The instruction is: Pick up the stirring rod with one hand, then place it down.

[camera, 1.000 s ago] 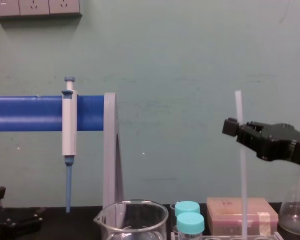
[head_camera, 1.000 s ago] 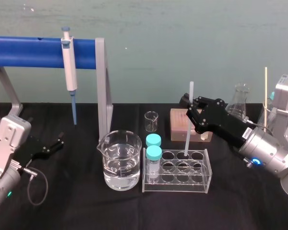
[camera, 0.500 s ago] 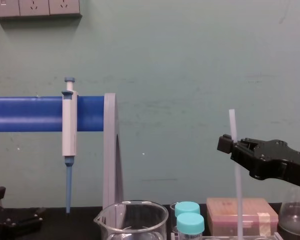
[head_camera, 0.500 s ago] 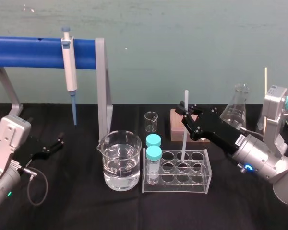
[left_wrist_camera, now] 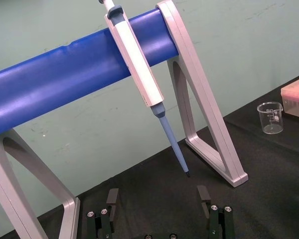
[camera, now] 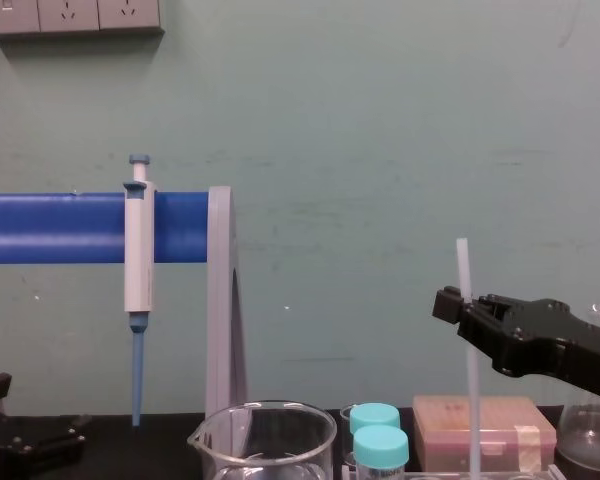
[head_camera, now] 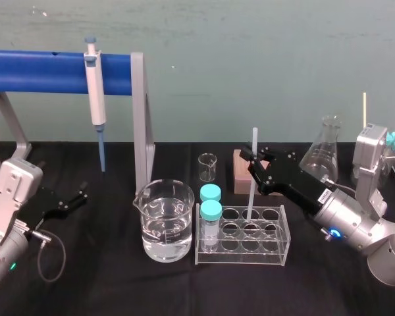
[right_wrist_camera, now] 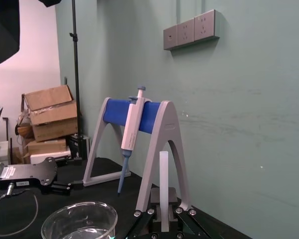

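Note:
The stirring rod (head_camera: 251, 191) is a thin white translucent stick standing nearly upright, and its lower end reaches into a back-row well of the clear tube rack (head_camera: 276, 253). My right gripper (head_camera: 253, 162) comes in from the right and is shut on the rod's upper part, with a short length sticking up above the fingers. In the chest view the rod (camera: 472, 400) runs down past the black right gripper (camera: 452, 302). The right wrist view shows the rod (right_wrist_camera: 163, 174) rising between the jaws. My left gripper (head_camera: 79, 196) rests low at the far left, open and holding nothing (left_wrist_camera: 158, 199).
A beaker of water (head_camera: 163, 220) stands left of the rack, and two blue-capped vials (head_camera: 210, 210) sit in the rack's left wells. Behind are a small beaker (head_camera: 207, 166), a pink box (head_camera: 242, 176) and a flask (head_camera: 322, 151). A pipette (head_camera: 94, 99) hangs on the blue stand (head_camera: 46, 71).
My right gripper has come down and slightly left with the rod, lowering the rod's end into the rack. The left arm has not moved.

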Robot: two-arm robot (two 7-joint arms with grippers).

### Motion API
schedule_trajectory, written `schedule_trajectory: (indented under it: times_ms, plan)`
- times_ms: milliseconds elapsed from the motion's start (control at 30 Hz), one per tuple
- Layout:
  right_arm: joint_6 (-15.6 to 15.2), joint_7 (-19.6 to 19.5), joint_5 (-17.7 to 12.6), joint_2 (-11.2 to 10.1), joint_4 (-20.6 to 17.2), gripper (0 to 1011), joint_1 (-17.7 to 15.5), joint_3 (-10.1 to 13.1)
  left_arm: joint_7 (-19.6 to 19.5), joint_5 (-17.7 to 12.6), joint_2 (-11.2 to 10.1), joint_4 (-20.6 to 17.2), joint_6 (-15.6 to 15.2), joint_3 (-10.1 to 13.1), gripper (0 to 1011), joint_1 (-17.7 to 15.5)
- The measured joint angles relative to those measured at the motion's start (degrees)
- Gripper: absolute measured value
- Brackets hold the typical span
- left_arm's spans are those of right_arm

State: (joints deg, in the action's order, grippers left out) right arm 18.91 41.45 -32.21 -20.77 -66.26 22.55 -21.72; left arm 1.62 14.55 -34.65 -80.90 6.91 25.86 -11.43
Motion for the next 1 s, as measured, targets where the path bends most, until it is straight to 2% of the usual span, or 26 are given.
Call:
schedule_trajectory:
  times_ms: [1000]
  plan:
    - [-0.2, -0.7, 2.6, 1.3, 3.3, 70, -0.3, -0.5, 0.0, 0.0, 0.0, 0.0, 0.0, 0.0, 1000, 0.0]
